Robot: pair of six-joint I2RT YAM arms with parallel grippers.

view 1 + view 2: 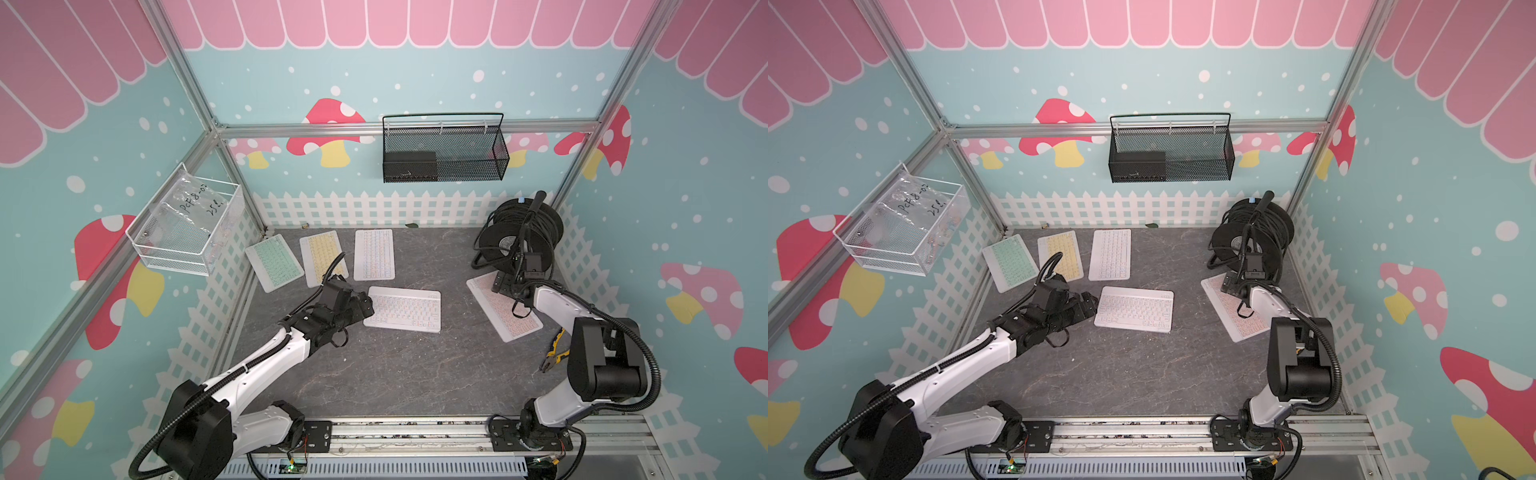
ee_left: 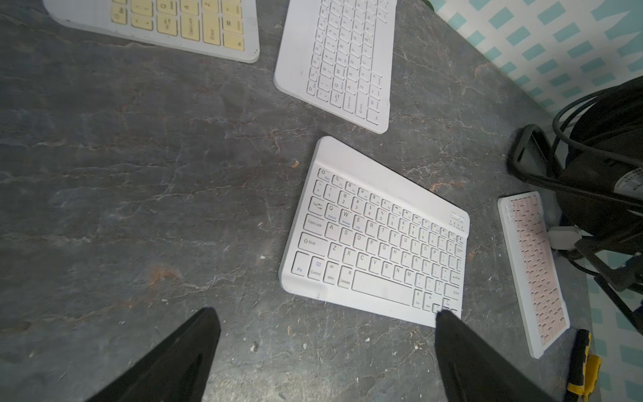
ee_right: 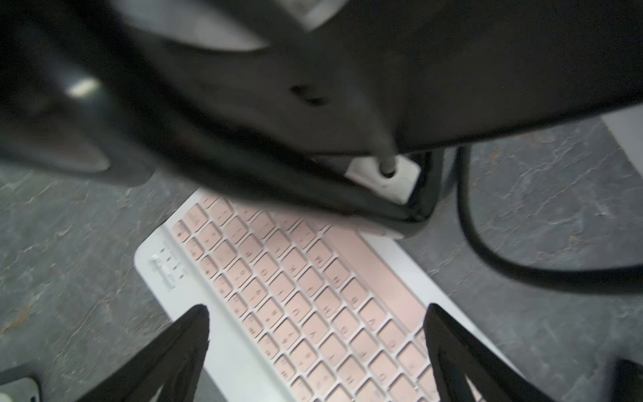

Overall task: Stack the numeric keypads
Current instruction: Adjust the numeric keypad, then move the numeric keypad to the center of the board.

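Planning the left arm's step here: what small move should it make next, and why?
Probably lower the left gripper onto the nearest edge of the central white keypad and close. Its jaws stand open and empty, and that keypad lies flat just ahead of it, unstacked.

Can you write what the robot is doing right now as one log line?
left gripper: open, by centre white keypad | right gripper: open, over pink keypad | held: nothing

Surfaces: counter [image 2: 139, 174] matt grey, stone-look, pale veins, slightly rough. The white-keyed keypad [image 2: 375, 243] and pink keypad [image 3: 313, 296] are smooth matt plastic. The wall basket [image 1: 469, 158] is black metal mesh, the side basket [image 1: 187, 232] white wire mesh. The cable reel [image 1: 540, 224] is black, faintly glossy.
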